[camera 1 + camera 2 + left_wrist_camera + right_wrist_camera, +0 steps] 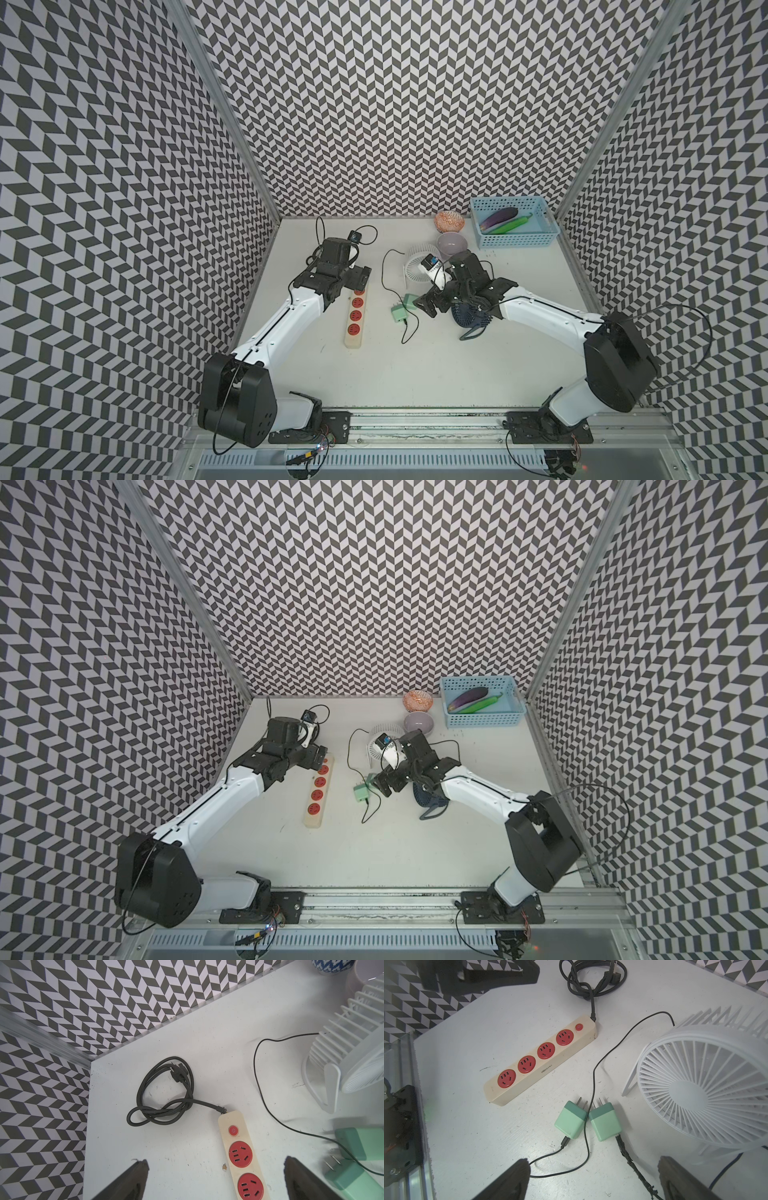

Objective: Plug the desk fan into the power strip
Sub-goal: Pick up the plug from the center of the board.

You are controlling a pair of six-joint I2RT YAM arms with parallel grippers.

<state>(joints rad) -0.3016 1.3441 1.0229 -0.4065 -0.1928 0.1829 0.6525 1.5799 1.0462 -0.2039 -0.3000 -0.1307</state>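
Your power strip (550, 1068) lies flat on the table (467, 1126), below the left gripper (216, 1160). The jaws of this gripper stand wide apart and hold nothing. The strip's switch end lies between its fingers and reaches a little ahead of them. The strip is a long cream bar with four round red sockets in a row and a round red button (579, 1027) at the cord end.

The right wrist view gives you the whole bar, while in both top views the left gripper covers the button end. Only the left wrist view shows the thick black cord (164, 1088) complete. It lies coiled ahead of the left gripper, with its own plug at the coil.

The button carries a power symbol. A small grey print beside the sockets is too small to read.

The right gripper (592, 1159) is also spread wide and empty. Just ahead of it, a green adapter (570, 1120) and a second green adapter (605, 1124) lie side by side. Their prongs are bare and turned toward the strip, but apart from it.

A thin black cable (593, 1076) comes from the white desk fan (695, 1088), passes between the two and loops back into the green adapter nearer the strip. The fan stands upright beside one finger of the right gripper. The second green adapter has a rough dark cable (629, 1157).

Only the top views show a dark blue fan (469, 322) on the table under the right arm.
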